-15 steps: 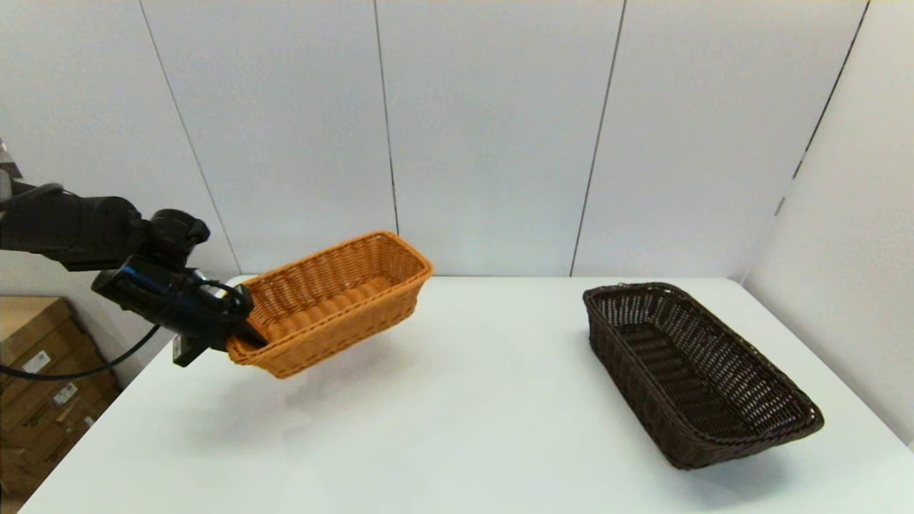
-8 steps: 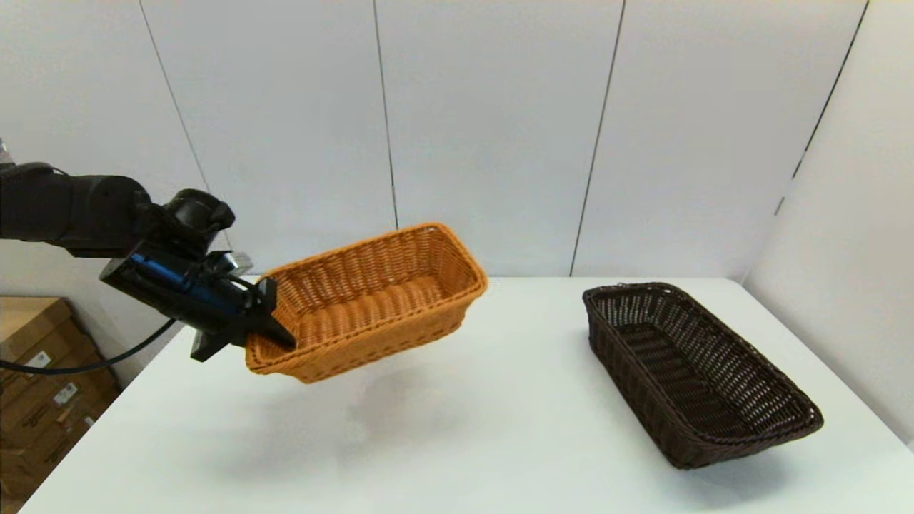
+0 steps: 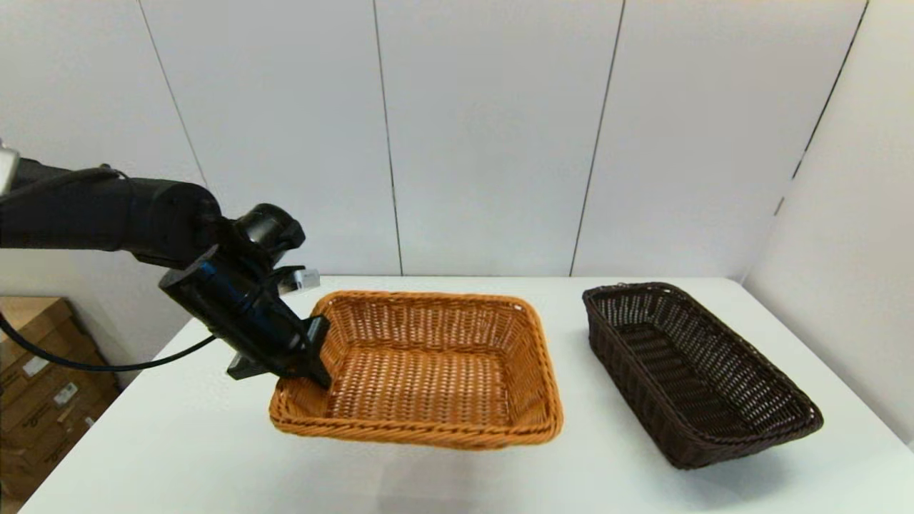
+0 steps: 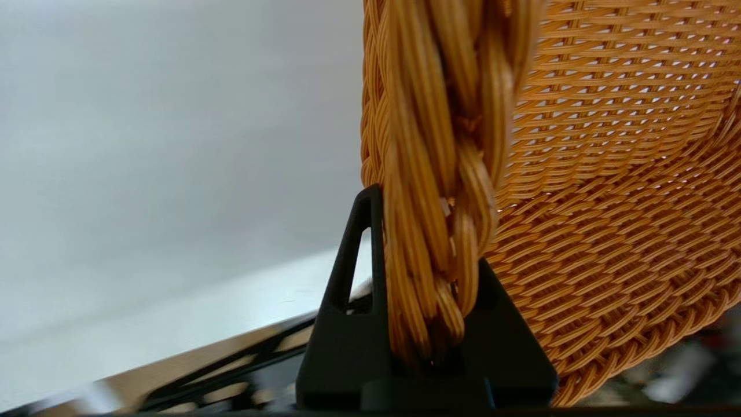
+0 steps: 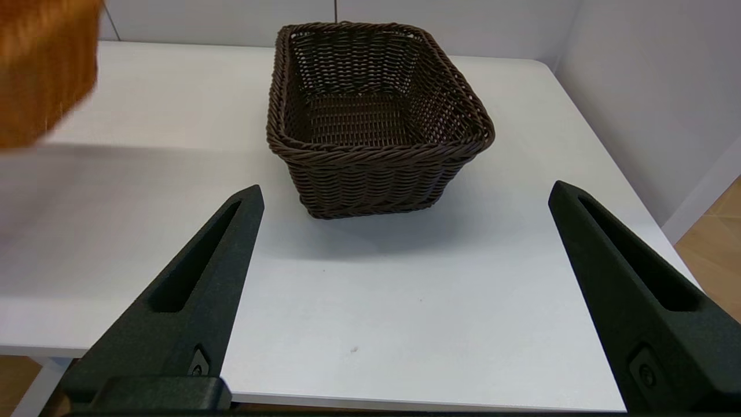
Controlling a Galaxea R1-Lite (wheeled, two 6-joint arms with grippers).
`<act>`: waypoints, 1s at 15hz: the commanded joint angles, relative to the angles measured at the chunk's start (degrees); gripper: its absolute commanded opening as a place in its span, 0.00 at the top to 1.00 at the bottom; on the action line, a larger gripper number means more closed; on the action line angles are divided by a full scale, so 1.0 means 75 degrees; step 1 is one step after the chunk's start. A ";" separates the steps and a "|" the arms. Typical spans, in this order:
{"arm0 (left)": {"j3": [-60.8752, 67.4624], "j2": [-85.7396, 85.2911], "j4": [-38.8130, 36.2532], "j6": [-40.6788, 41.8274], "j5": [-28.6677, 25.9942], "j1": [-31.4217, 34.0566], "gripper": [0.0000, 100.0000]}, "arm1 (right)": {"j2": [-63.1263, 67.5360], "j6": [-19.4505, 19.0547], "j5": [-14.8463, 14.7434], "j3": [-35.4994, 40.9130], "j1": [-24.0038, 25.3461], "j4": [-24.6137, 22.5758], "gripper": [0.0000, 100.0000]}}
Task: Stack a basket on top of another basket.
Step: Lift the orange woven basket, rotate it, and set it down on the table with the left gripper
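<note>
Cardboard boxes stand beside the worktop. The left claw clamps the orange basket rim, above the worktop. The dark basket rests apart, before the spread right claw.

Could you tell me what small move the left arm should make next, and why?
Probably lower the load and set it down. The left pincer is shut on the braided rim of the orange-tan rectangular wicker basket, held above the white table, while the dark brown rectangular wicker basket sits apart to its right. The right pincer hangs open.
</note>
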 commanded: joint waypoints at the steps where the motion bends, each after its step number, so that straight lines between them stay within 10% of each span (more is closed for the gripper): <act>1: 0.0034 0.0431 0.0073 0.0277 0.0013 -0.0118 1.00 | 0.0012 -0.0004 0.0000 -0.0001 0.0001 0.0001 0.00; 15: -0.0153 0.1099 -0.0618 -0.0461 0.0013 -0.0493 1.00 | 0.0012 -0.0004 0.0000 -0.0001 0.0001 0.0013 0.00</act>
